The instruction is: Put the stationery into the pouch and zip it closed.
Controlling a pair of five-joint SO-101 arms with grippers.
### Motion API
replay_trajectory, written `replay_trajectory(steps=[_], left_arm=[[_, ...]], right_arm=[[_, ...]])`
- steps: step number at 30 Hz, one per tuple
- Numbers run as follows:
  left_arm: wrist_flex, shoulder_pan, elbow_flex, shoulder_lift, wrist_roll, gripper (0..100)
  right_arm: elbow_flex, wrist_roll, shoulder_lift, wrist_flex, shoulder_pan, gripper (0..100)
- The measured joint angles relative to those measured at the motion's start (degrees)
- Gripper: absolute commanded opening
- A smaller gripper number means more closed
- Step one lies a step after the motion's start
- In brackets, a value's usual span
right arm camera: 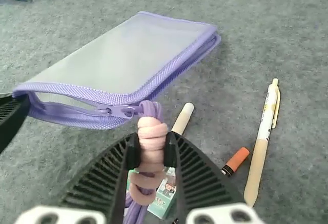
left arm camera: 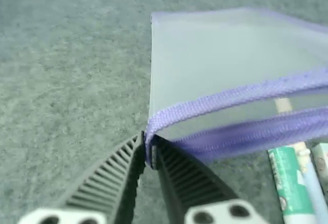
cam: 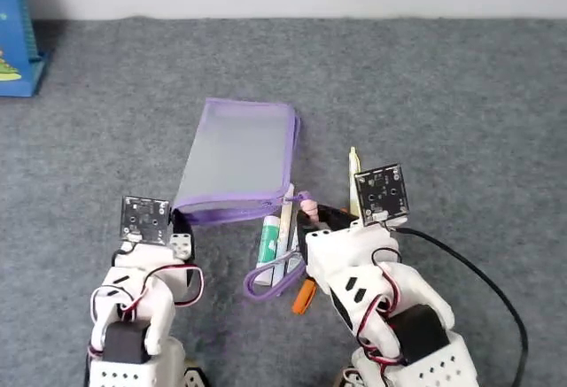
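High view: the left claw is clamping the pouch by its near corner, anchoring it, I'd say, with the arm reaching low. Left wrist: the jaws are pinching fabric, and a green tube is lying just beside, outside the pouch. Right wrist: the right claw is squeezing the pink pull cord, likely readying the zip, while a pen is waiting off to its side.

One pouch, one cream pen, one orange marker, perhaps three other sticks.
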Motion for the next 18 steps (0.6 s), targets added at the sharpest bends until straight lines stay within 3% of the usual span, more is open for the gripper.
replay_trajectory(steps=[7, 14, 18], left_arm=[[2.11, 0.00, -1.23, 0.00, 0.18, 1], [8.18, -3.69, -7.82, 0.00, 0.18, 1], [11.52, -4.57, -12.84, 0.00, 0.18, 1]], right_arm=[[0.00, 0.00, 0.00, -0.09, 0.00, 2.0], [0.00, 0.18, -0.26, -0.09, 0.35, 28.4], [0.00, 0.09, -0.44, -0.09, 1.14, 30.3]])
